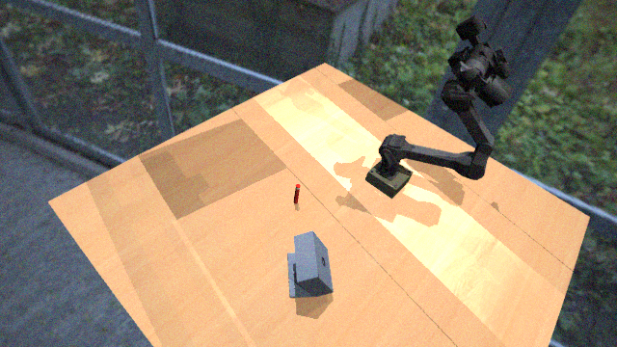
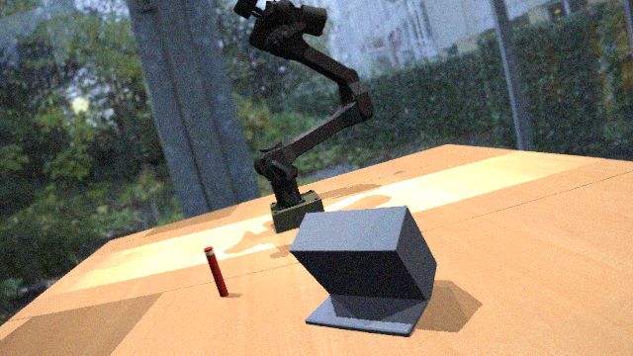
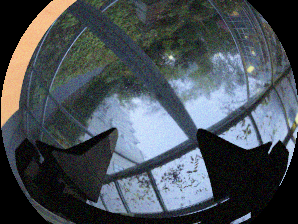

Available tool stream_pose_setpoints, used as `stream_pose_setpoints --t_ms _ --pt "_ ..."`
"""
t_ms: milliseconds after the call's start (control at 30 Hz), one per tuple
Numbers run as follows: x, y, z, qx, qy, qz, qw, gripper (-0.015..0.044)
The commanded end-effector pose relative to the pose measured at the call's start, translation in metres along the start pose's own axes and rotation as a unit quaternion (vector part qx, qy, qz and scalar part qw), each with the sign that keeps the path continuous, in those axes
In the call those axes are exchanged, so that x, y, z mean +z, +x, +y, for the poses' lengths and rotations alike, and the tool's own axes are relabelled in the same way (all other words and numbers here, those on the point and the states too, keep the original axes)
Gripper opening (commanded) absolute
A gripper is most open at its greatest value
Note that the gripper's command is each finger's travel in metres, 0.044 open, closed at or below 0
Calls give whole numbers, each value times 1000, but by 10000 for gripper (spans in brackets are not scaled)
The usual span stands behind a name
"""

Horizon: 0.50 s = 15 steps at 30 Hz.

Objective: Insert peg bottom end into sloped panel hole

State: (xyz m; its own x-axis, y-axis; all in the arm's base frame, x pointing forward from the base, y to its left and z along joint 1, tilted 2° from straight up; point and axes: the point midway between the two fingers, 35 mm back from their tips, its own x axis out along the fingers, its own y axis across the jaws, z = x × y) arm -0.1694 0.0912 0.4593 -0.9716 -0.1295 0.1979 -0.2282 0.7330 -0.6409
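A thin red peg (image 1: 297,195) (image 2: 217,275) with a pale band near its top stands upright on the table (image 1: 231,193) (image 2: 519,257). The grey sloped panel block (image 1: 308,257) (image 2: 353,231) stands apart from it on a flat foot. The dark hole (image 1: 323,261) shows in the sloped face in the top view; the exterior camera sees the block from behind, with the hole hidden. My gripper (image 3: 158,132) is open, its two dark fingers wide apart with nothing between them. It is raised high above the table, far from peg and block. Neither shows in the wrist view.
The arm's base (image 1: 388,180) (image 2: 297,213) stands on the table, with the folded arm (image 1: 474,164) (image 2: 316,131) rising above it. Bright sun patches and shadows cross the wood. The wrist view shows mostly sky, window bars and greenery, with a strip of orange-brown wood at its left edge.
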Motion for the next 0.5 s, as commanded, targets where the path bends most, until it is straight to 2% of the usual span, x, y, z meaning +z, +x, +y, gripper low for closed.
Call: stream_pose_setpoints --t_ms 0,33,467 --pt "0 0 -1 -1 -4 0 1000 426" --pt "0 1 -5 -5 -14 1 1000 440" --pt "17 2 -97 -107 -275 38 955 440"
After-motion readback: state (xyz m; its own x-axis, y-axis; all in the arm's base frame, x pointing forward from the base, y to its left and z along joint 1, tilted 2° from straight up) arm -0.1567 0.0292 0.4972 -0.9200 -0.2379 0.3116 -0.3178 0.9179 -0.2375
